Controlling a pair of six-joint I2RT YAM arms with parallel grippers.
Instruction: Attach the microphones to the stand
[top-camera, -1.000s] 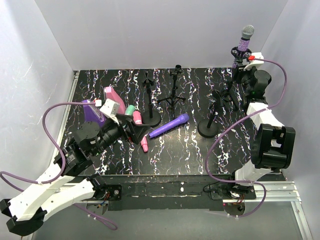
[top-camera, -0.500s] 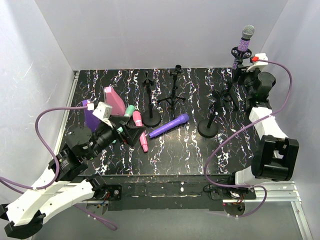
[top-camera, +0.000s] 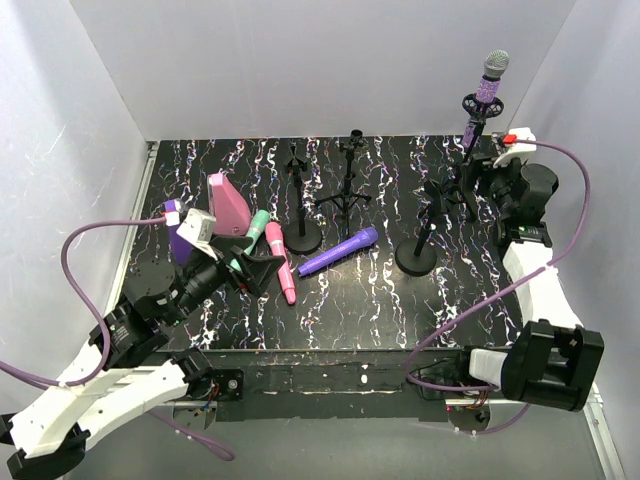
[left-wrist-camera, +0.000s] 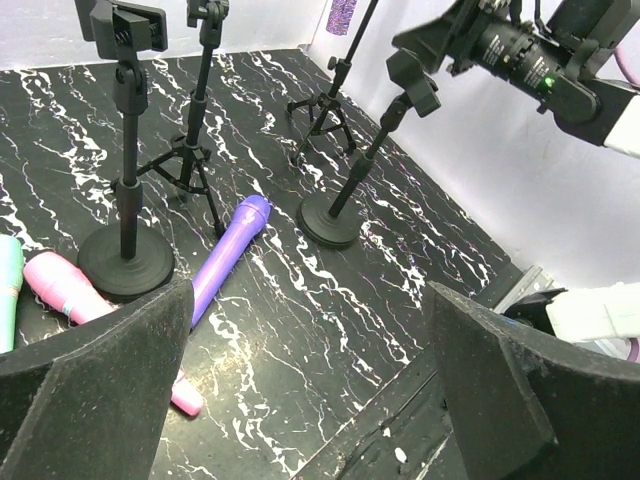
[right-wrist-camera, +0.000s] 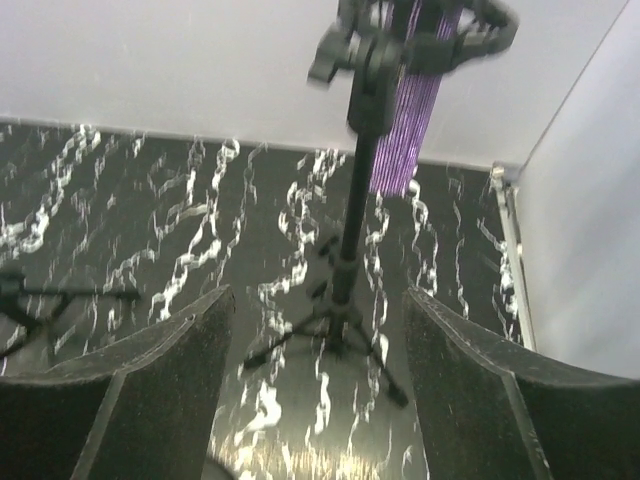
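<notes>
The glittery purple microphone (top-camera: 491, 87) with a silver-grey head stands clipped in the tall tripod stand (top-camera: 468, 140) at the back right; it also shows in the right wrist view (right-wrist-camera: 410, 90). The plain purple microphone (top-camera: 338, 251) (left-wrist-camera: 228, 250), the pink microphone (top-camera: 280, 262) (left-wrist-camera: 68, 288) and the mint green microphone (top-camera: 257, 226) (left-wrist-camera: 8, 290) lie on the table. My left gripper (top-camera: 256, 268) (left-wrist-camera: 310, 390) is open and empty, just left of the pink one. My right gripper (top-camera: 468, 178) (right-wrist-camera: 315, 400) is open and empty, in front of the tripod's legs (right-wrist-camera: 345, 300).
A round-base stand (top-camera: 303, 238) (left-wrist-camera: 125, 262), a small tripod stand (top-camera: 345, 190) (left-wrist-camera: 195, 160) and a second round-base stand (top-camera: 417, 255) (left-wrist-camera: 335, 215) are empty. Pink (top-camera: 228, 203) and purple (top-camera: 180, 235) wedge objects lie at the left. White walls enclose the table.
My right gripper has drawn back from the glittery microphone's stand. My left gripper has drawn back to the left, uncovering the pink microphone.
</notes>
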